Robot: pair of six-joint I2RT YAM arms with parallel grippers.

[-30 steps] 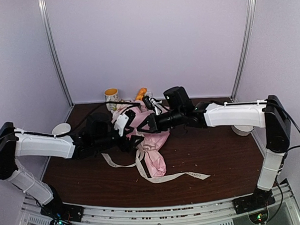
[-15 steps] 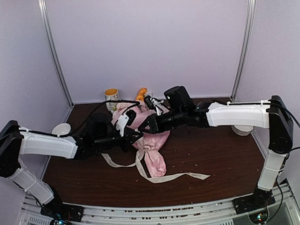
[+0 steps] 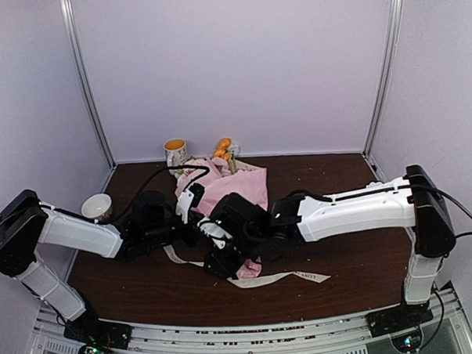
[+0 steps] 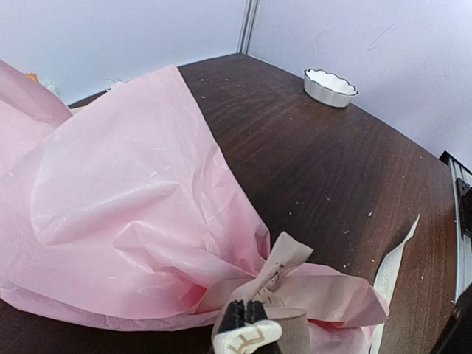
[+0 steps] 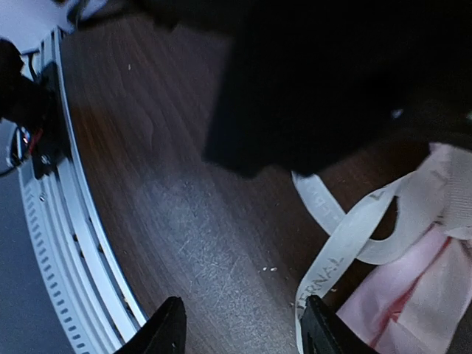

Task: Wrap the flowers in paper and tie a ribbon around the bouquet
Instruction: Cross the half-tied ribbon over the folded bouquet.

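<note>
Overhead, top view: bouquet (image 3: 233, 191) lying at frame centre on the dark table (image 3: 341, 259), its wide end toward the top of the frame, orange blooms (image 3: 223, 146) showing there. Mug (image 3: 174, 152) stands upper left of it, near the blooms; small bowl (image 3: 96, 205) sits at the left edge. Ribbon (image 3: 281, 278), cream, trails flat toward lower centre-right. Left arm (image 3: 74, 231) and right arm (image 3: 355, 209) both reach in at the narrow end of the cone.

Left wrist view: pink paper (image 4: 125, 199) fills the left half, gathered to a neck at lower centre. Left gripper (image 4: 245, 316) sits at the bottom edge, fingers clenched together on the ribbon at that neck. A loose ribbon end lies at right; a scalloped white dish (image 4: 330, 85) sits upper right.

Right wrist view: right gripper (image 5: 247, 332) at the bottom edge, fingers spread and released, bare table between them. Lettered ribbon loops at right beside pink paper; a blurred dark mass covers the top.
</note>
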